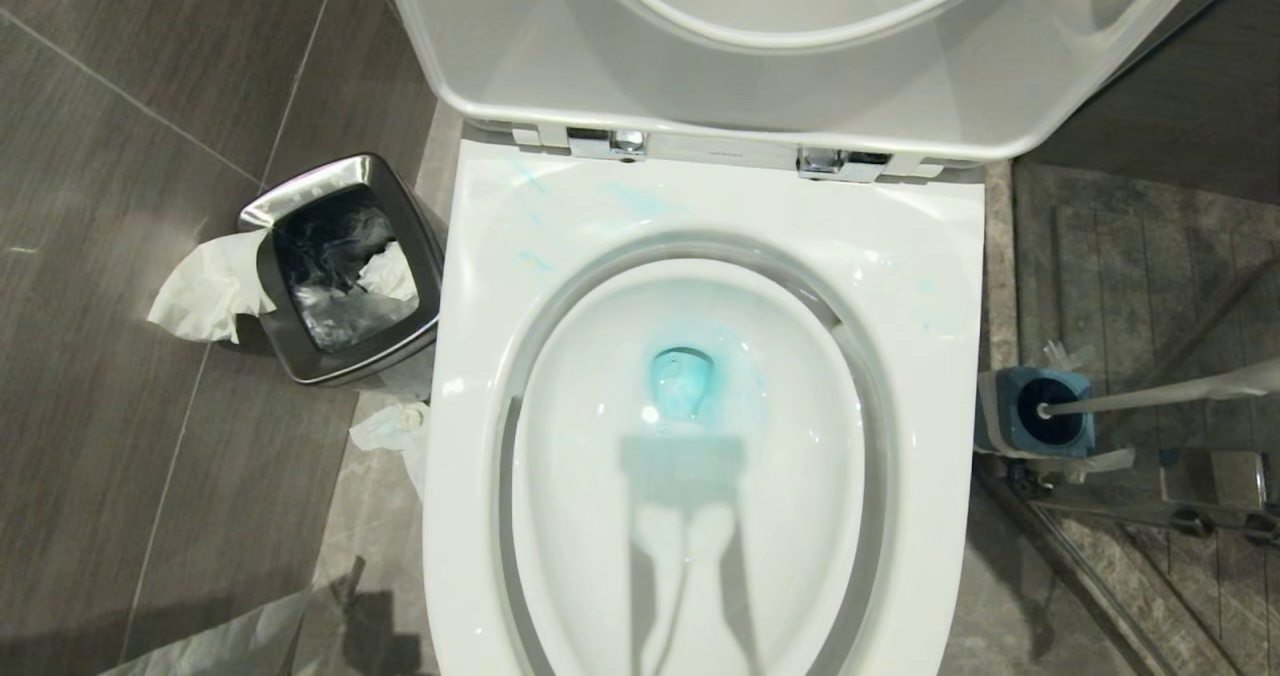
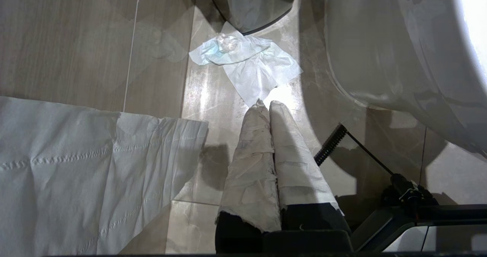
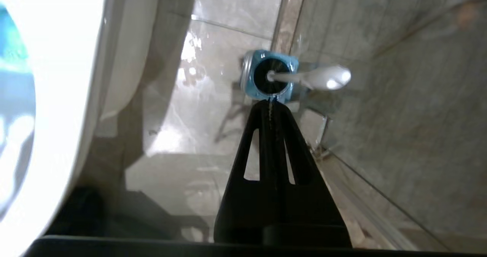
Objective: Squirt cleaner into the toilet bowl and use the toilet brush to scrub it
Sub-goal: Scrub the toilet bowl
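The toilet bowl (image 1: 700, 436) sits open before me, lid and seat raised, with blue cleaner pooled at its drain and faint blue streaks on the rim. I see the toilet brush (image 1: 1160, 396) just beside the bowl on my right, its black head seated in the square blue holder (image 1: 1035, 412), the white handle leaning away from the bowl. My right gripper (image 3: 271, 101) hangs above the floor near the holder, its fingers together and empty, tips aimed at the holder's edge. My left gripper (image 2: 269, 104), fingers wrapped in paper and pressed together, hangs low beside the bowl over a crumpled tissue (image 2: 247, 65). A steel bin (image 1: 345, 266) stands left of the bowl.
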### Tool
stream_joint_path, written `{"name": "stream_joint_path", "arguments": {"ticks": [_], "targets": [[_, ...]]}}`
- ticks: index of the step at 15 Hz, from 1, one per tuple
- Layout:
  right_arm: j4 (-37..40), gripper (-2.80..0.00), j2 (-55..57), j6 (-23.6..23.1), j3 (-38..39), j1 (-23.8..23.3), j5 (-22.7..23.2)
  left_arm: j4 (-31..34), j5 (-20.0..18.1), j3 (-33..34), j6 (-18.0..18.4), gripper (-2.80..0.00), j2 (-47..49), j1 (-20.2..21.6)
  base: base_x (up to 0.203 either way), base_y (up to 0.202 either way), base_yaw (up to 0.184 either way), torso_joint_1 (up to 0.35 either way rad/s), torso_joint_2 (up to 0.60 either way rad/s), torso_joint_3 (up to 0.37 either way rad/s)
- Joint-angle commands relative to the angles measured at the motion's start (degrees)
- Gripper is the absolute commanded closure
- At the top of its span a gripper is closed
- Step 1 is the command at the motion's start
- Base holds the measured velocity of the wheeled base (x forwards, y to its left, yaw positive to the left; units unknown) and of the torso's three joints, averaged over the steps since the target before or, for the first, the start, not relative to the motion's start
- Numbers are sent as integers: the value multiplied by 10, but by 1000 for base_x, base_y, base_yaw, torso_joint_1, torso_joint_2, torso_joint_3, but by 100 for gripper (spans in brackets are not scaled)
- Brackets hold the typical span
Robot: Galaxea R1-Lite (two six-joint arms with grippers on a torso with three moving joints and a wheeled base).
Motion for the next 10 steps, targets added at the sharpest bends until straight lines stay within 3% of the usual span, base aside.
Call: {"name": "stream_joint_path", "arguments": {"ticks": [1, 4, 10], "targets": [[29, 0, -25, 0, -1, 1, 0, 0, 0, 1, 0, 0, 1, 0, 0, 0, 0, 0, 0, 0], [97, 0, -67, 0, 0, 1, 2, 0, 0, 1, 0, 0, 1, 0, 0, 0, 0, 0, 0, 0], [305, 0, -129, 1, -39, -5, 4, 0, 0, 1, 0, 0, 1, 0, 0, 0, 0, 0, 0, 0]]}}
